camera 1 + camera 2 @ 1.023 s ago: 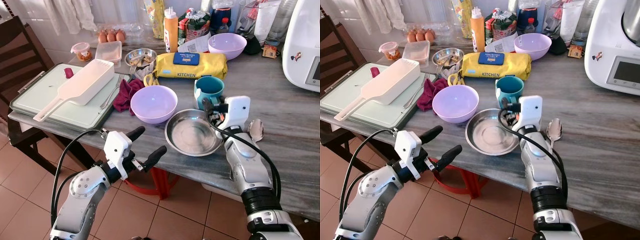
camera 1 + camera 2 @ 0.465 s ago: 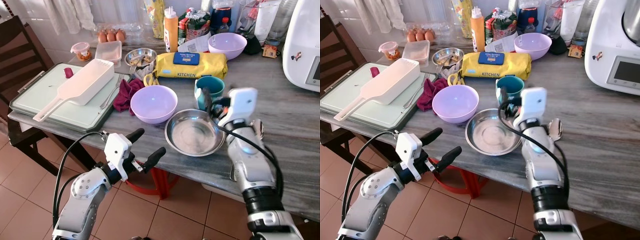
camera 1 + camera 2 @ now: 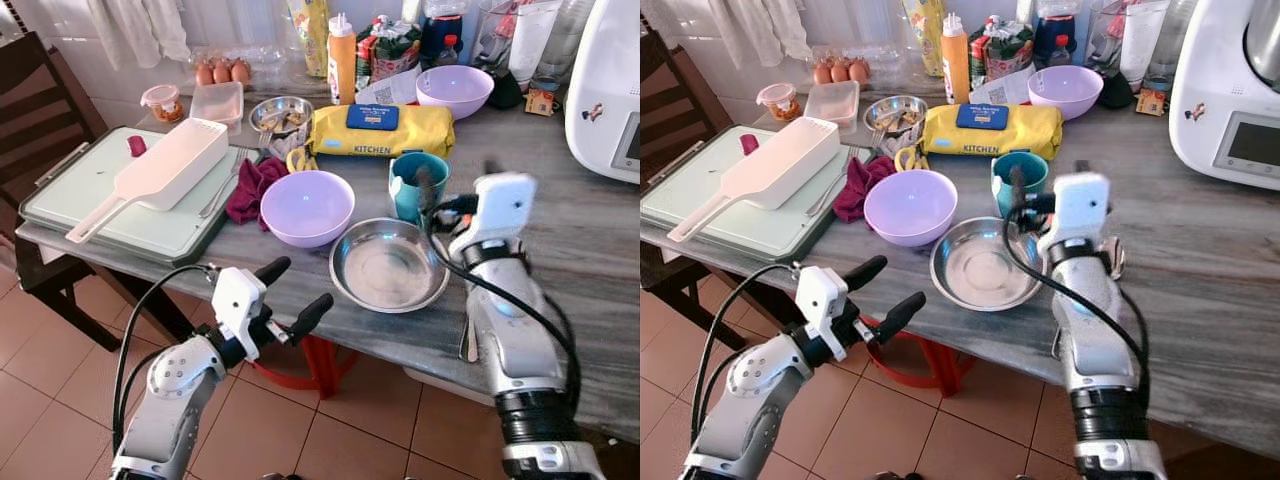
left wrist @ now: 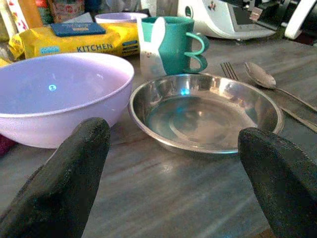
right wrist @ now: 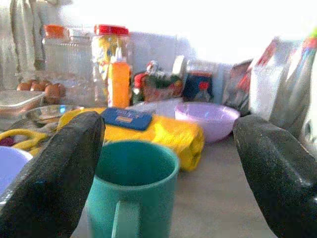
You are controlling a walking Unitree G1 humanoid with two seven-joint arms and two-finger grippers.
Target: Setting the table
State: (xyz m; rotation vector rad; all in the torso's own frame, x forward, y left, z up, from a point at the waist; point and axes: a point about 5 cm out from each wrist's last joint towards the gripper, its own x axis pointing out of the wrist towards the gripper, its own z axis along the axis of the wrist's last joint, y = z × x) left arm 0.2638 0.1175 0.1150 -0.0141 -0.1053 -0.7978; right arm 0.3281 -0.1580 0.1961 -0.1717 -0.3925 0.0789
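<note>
Steel plate [image 3: 388, 266] sits near the table's front edge, empty, with a spoon [image 4: 261, 76] and fork [image 4: 229, 70] laid just beside it on the right, so a place setting looks partly built. Left pincer [image 3: 292, 293] hangs off the front edge, just above table [image 3: 580, 250] level, fingers spread and empty, aimed across at the plate and the purple bowl [image 3: 307, 206]; looks parked, not working. Right pincer [image 5: 166, 163] is raised over the table just right of the plate, fingers spread wide with nothing between them, lined up on the teal mug [image 3: 417, 184] that stands right behind the plate. Likely next job: take the mug and set it by the plate. The mug's handle faces the pincer in the right wrist view, so a grip around the body needs care. Purple bowl touches or nearly touches the plate's left side. Red cloth [image 3: 251, 187] lies beside the bowl. Left end of the table: tray [image 3: 60, 200] carrying a white scoop [image 3: 160, 175]. Toward the back edge: yellow wipes pack [image 3: 380, 131], second purple bowl [image 3: 454, 91], sauce bottle [image 3: 342, 57], eggs [image 3: 222, 72]. White appliance [image 3: 606, 90] at the back right corner.
</note>
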